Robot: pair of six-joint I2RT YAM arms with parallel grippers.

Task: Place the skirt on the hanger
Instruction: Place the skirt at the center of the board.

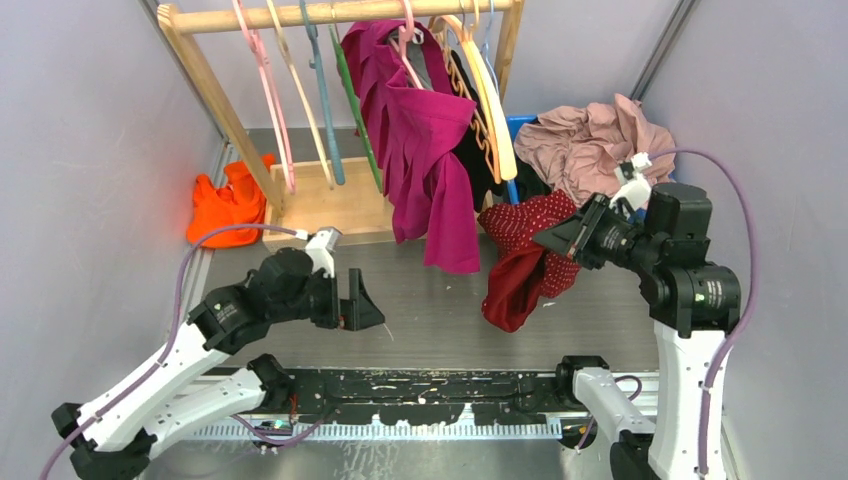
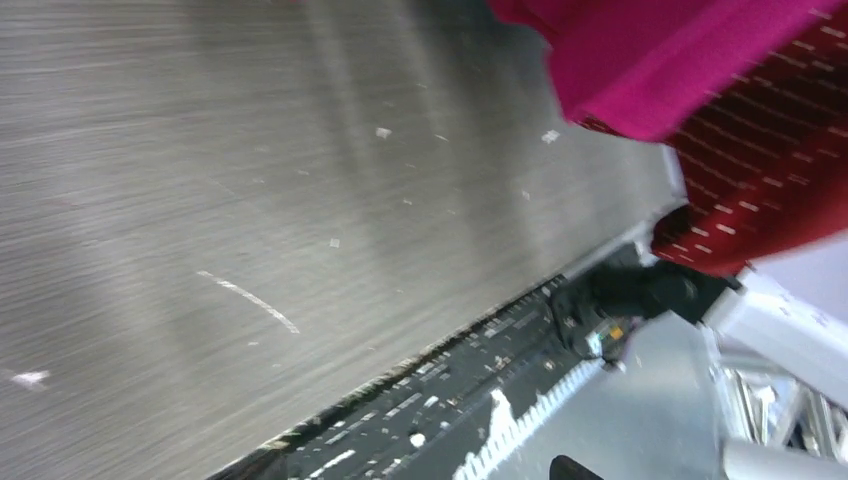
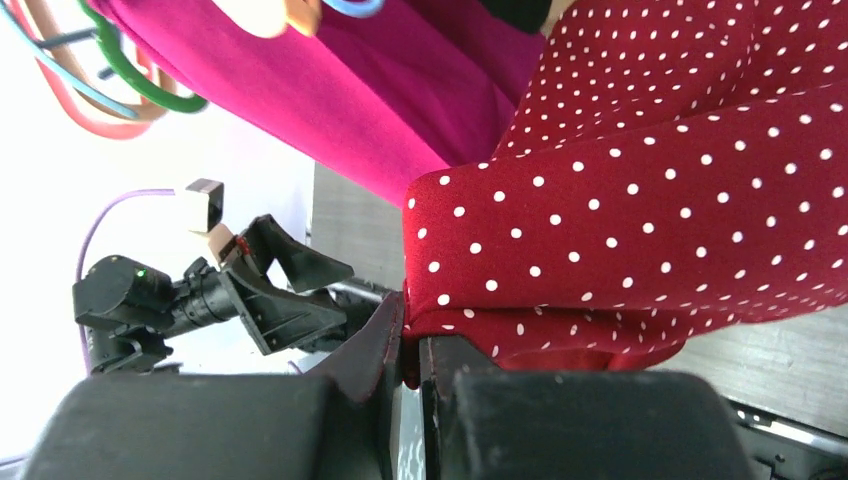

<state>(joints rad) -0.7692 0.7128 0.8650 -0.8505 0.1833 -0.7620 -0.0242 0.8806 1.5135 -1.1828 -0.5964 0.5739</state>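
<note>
Beside the magenta garment (image 1: 425, 150), the right claw (image 1: 548, 238) pinches the dark red white-dotted fabric skirt (image 1: 525, 255) above the table (image 1: 430, 310); left claw (image 1: 365, 305) spread. Best bring it down to the table's front middle, toward the left claw.

Grey table (image 1: 430, 300): orange cloth (image 1: 222, 207), wooden rack base (image 1: 335, 205), pink garment heap (image 1: 590, 140).

"Where was the skirt (image 1: 525, 255)?"

"Off to the right, dark red with small white dots. It hung bunched in loose folds, one edge pinched in the right gripper (image 1: 562, 238), the rest drooping toward the table."

"And the hanger (image 1: 283, 160)?"

"Thin pink plastic, bare, hooked at the left end of the wooden rail (image 1: 350, 12). It hung slanted, well apart from the skirt."
</note>
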